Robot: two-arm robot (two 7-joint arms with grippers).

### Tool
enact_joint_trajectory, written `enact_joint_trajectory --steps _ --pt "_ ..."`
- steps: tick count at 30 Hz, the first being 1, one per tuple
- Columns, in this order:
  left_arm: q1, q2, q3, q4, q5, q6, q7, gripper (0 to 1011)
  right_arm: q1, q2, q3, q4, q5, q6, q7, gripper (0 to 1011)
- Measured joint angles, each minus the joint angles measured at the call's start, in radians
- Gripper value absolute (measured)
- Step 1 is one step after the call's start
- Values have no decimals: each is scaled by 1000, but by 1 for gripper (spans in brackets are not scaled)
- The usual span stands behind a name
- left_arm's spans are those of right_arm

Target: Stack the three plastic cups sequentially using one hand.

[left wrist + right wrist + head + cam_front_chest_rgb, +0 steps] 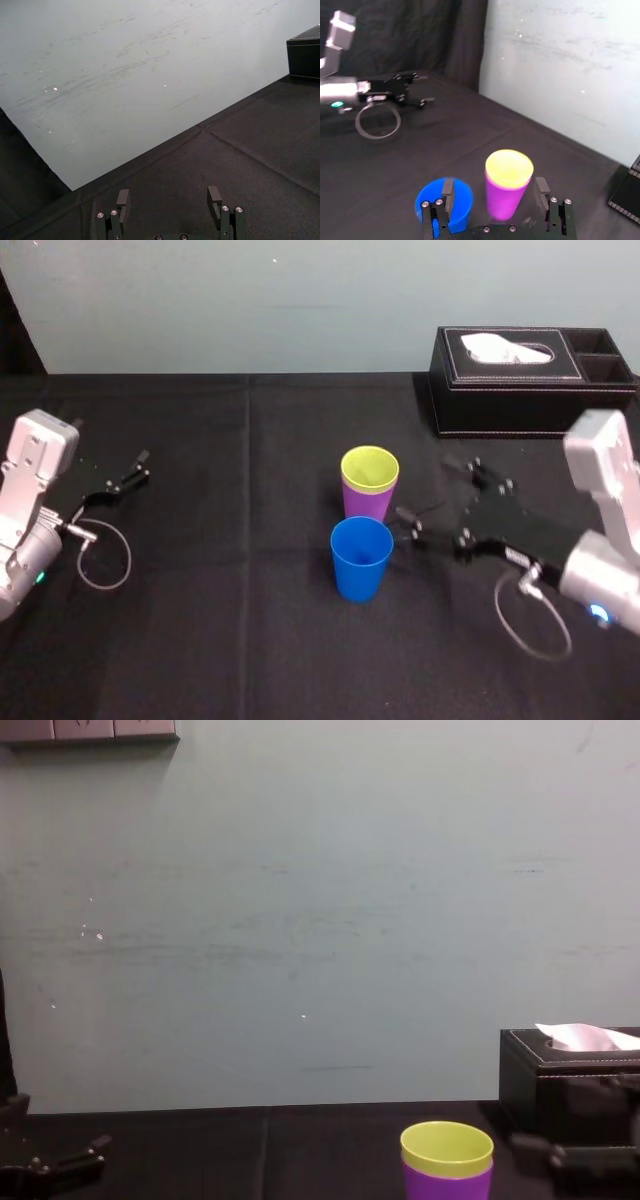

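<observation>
The yellow-green cup sits nested inside the purple cup near the table's middle. Just in front of that pair stands the blue cup, upright and alone. My right gripper hovers to the right of the cups, open and holding nothing. In the right wrist view the purple cup with the yellow-green cup in it lies ahead between the spread fingers, without touching them. The blue cup stands partly behind one finger. My left gripper rests open at the far left.
A black tissue box with a white tissue stands at the back right, behind my right arm. Loose cable loops hang by both wrists. Black cloth covers the table, and a pale wall rises behind it.
</observation>
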Motion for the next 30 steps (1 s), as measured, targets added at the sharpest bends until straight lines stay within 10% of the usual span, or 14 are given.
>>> enact_joint_trajectory --steps 12,30 --pt "0 0 0 0 0 0 0 1012 -132 65 1 -28 7 -52 39 1003" --pt "0 0 0 0 0 0 0 1011 -66 17 -87 89 25 -37 82 1003"
